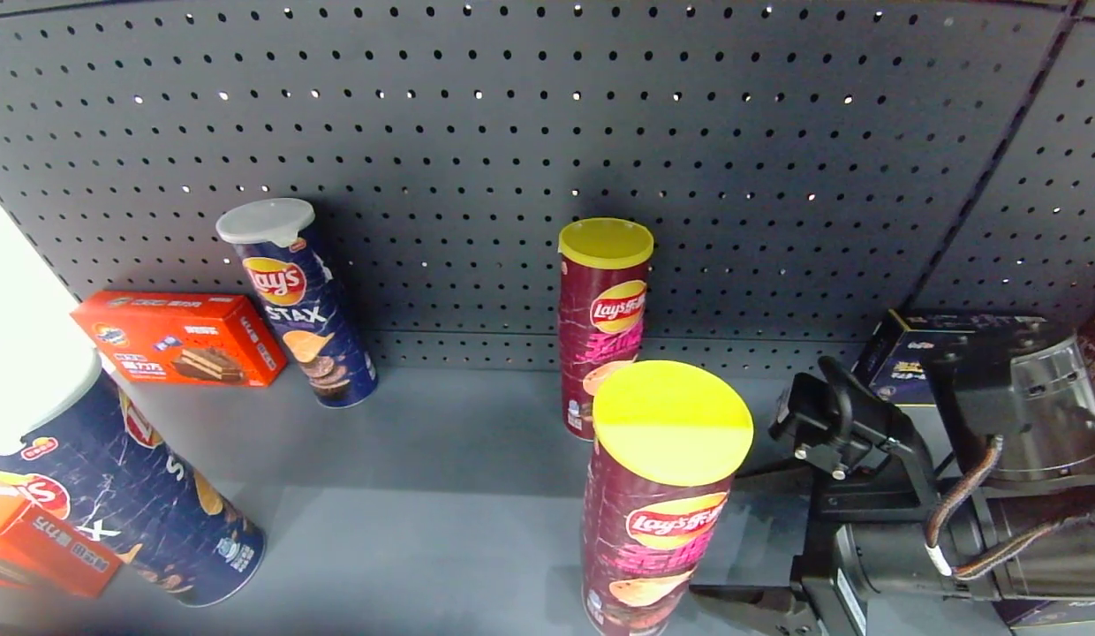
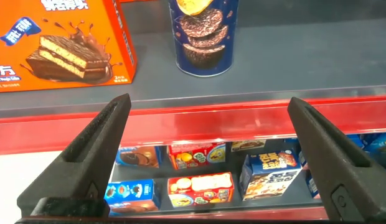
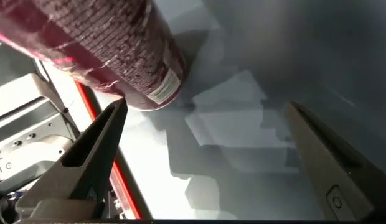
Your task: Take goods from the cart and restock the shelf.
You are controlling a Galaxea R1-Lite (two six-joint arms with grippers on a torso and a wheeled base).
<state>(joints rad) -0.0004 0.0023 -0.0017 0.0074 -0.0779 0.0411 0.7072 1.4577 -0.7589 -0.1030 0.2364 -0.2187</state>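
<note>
The maroon chip can point(image 1: 662, 495) stands upright near the front of the shelf point(image 1: 424, 459), just left of the right gripper point(image 3: 205, 106), which is spread wide, empty and the nearer one

Right arm point(image 1: 1024, 397): glossy black cylindrical housing, silver screws
Cable point(image 1: 964, 493): brown braided sheath, white band
Left pincer point(image 2: 208, 104), right pincer point(image 3: 207, 107): matte black wedge fingers

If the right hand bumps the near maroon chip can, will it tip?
Likely: the near maroon chip can is tall and narrow, standing upright, so a high push may topple it. Once down, its round body would probably roll on the shelf.
</note>
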